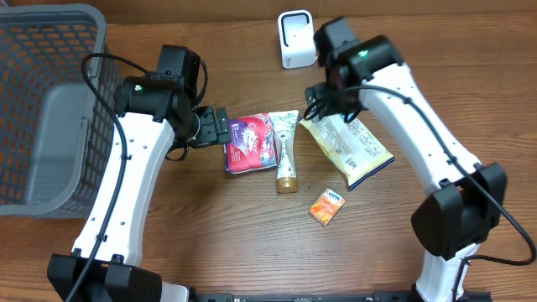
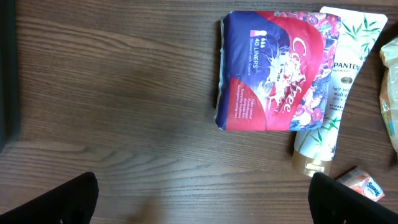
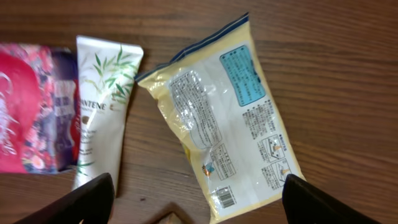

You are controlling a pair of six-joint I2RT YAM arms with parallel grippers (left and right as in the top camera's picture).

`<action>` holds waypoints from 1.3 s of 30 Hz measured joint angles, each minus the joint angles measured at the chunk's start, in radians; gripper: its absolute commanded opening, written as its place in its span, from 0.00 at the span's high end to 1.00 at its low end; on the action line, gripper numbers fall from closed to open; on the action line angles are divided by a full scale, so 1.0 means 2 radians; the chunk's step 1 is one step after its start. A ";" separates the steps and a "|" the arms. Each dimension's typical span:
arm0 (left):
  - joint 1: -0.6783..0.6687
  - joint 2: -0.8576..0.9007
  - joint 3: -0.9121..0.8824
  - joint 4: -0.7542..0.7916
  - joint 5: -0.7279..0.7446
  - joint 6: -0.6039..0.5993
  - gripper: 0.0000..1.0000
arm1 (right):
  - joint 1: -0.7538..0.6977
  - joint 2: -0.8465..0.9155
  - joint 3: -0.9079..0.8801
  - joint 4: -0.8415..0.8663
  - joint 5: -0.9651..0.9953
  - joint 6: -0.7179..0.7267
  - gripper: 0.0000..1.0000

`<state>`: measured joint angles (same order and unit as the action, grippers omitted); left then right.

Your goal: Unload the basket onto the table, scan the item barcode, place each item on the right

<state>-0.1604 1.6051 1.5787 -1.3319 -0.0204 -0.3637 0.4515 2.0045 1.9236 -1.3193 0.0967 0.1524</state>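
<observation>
Both are gaping wide, holding nothing: right gripper over the yellow packet, left gripper beside the red pack

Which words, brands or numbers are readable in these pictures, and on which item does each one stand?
"PANTENE" on the white tube.
"Carefree" on the red and blue pack.
"40 LINERS" on the same pack.
Print on the yellow bag: too small to read.
Print on the orange box: blurred.
</observation>
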 measured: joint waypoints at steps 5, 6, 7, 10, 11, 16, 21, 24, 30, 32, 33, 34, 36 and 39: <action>0.000 0.000 0.000 0.000 0.000 0.000 0.00 | 0.024 0.022 -0.070 0.052 0.039 -0.009 0.08; 0.000 0.000 0.000 0.000 0.000 0.000 0.00 | 0.031 0.031 -0.084 0.061 0.053 -0.011 0.08; 0.000 0.000 0.000 0.000 0.000 0.000 0.00 | 0.035 0.036 -0.093 0.070 0.063 -0.012 0.07; 0.000 0.000 0.000 0.000 0.000 0.000 0.00 | 0.043 0.051 -0.119 0.096 0.090 -0.013 0.07; 0.000 0.000 0.000 0.000 0.000 0.000 0.00 | 0.044 0.053 -0.130 0.109 0.096 -0.014 0.07; 0.000 0.000 0.000 0.000 0.000 0.000 0.00 | 0.043 0.060 -0.151 0.135 0.111 -0.013 0.07; 0.000 0.000 0.000 0.000 0.000 0.000 0.00 | 0.043 0.079 -0.163 0.169 0.116 -0.013 0.08; 0.000 0.000 0.000 0.000 0.000 0.000 0.00 | 0.043 0.080 -0.165 0.176 0.121 -0.013 0.09; 0.000 0.000 0.000 0.000 0.000 0.000 0.00 | 0.043 0.086 -0.164 0.182 0.128 -0.008 0.53; 0.000 0.000 0.000 0.000 0.000 0.000 0.00 | 0.043 0.089 -0.163 0.178 0.133 -0.004 0.69; 0.000 0.000 0.000 0.000 0.000 0.000 0.00 | 0.043 0.089 -0.161 0.174 0.136 -0.001 0.78; 0.000 0.000 0.000 0.000 0.000 0.000 0.00 | 0.043 0.091 -0.157 0.167 0.139 0.004 0.89; 0.000 0.000 0.000 0.000 0.000 0.000 0.00 | 0.042 0.093 -0.141 0.148 0.143 0.010 0.96; 0.000 0.000 0.000 0.000 0.000 0.000 0.00 | 0.034 0.104 -0.101 0.106 0.134 0.027 0.96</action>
<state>-0.1604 1.6051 1.5787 -1.3315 -0.0204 -0.3637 0.5186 2.2127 1.7222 -1.1069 0.3645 0.2058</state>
